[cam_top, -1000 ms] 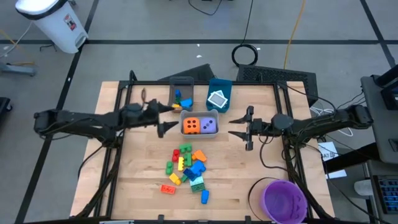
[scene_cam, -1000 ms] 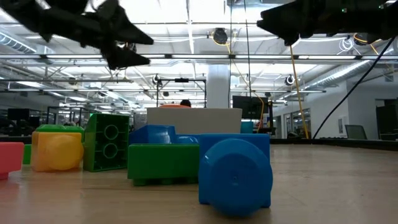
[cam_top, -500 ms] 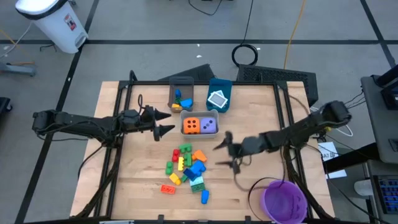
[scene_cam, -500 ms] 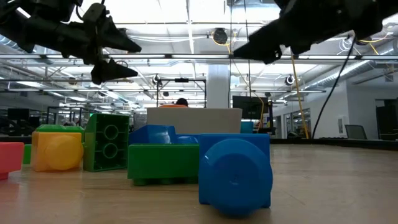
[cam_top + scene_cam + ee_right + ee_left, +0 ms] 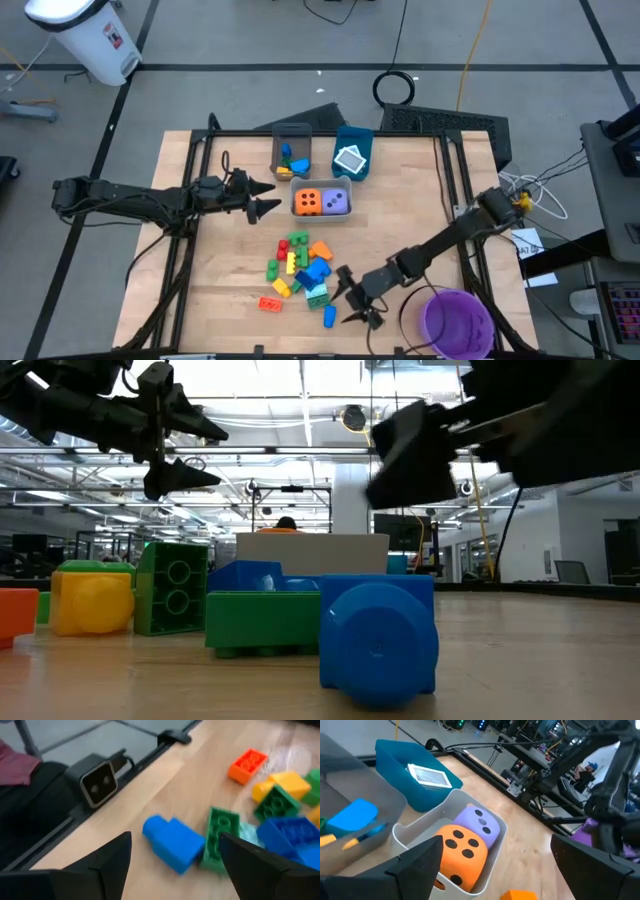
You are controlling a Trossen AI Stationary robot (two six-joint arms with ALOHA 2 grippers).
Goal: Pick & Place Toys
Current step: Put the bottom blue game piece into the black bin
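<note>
Dark and stretched low across the frame's lower right, the right arm holds its right end effector [image 5: 352,301] with fingers spread, empty, just beside the small blue plastic brick [image 5: 329,317] at the lower edge of the pile of coloured plastic bricks [image 5: 298,268] on the wooden counter [image 5: 420,230]. Reaching in from the frame's left, the left end effector [image 5: 268,197] hovers spread beside the grey bin [image 5: 321,186]. The left wrist view and the high view show the orange dotted die [image 5: 458,853] and purple dotted die [image 5: 480,822] touching inside it.
</note>
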